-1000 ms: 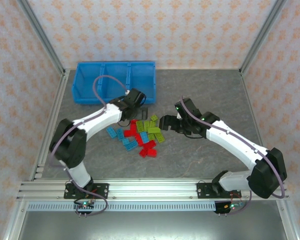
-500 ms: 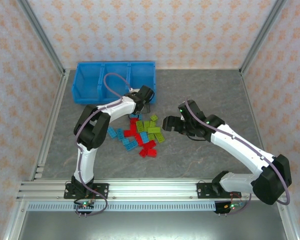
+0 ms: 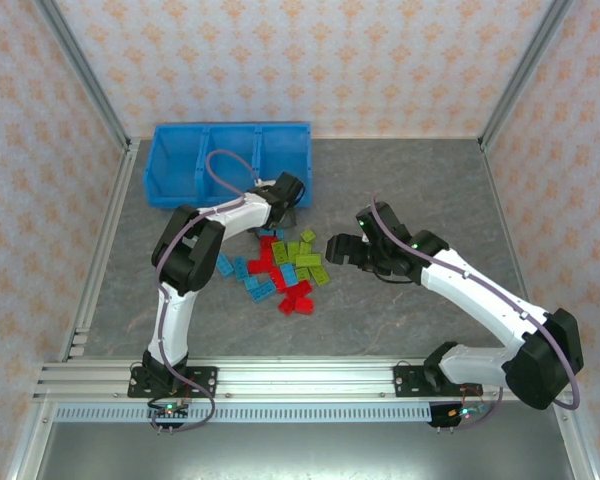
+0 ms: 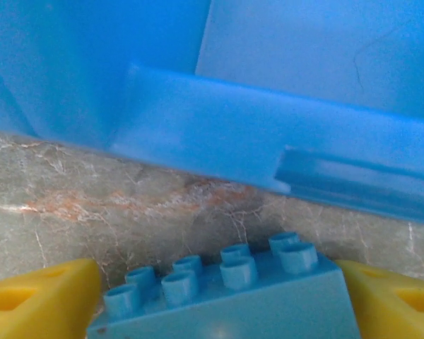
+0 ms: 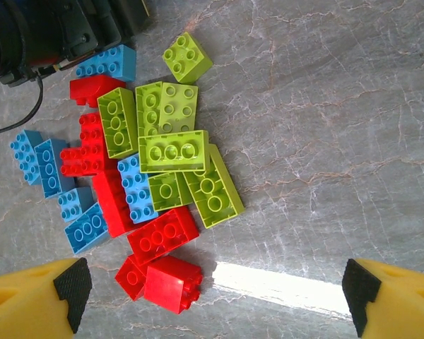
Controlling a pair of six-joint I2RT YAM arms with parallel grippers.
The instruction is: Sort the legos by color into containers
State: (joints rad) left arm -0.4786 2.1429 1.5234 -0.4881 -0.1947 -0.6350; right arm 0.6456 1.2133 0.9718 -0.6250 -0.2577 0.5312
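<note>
The left tool (image 4: 215, 293) is closing on a light blue brick (image 4: 268, 300), one yellow finger at each end, so the brick's long axis runs straight across the gap, studs up. It sits low over the bench (image 3: 410, 180), hard up to the front wall of the blue tray (image 3: 170, 192). From above, it looks to be at the right-hand compartment. The tray lies dead ahead of the brick and its rim stands higher, so I reckon the brick must rise and go forward over that wall before it can drop. The left arm is plainly the nearer one to the tray. The right tool (image 5: 212, 286) hangs spread wide and empty above the pile of bricks (image 3: 285, 265), which lies on the bench between the two arms, red, light blue and lime green jumbled together.
</note>
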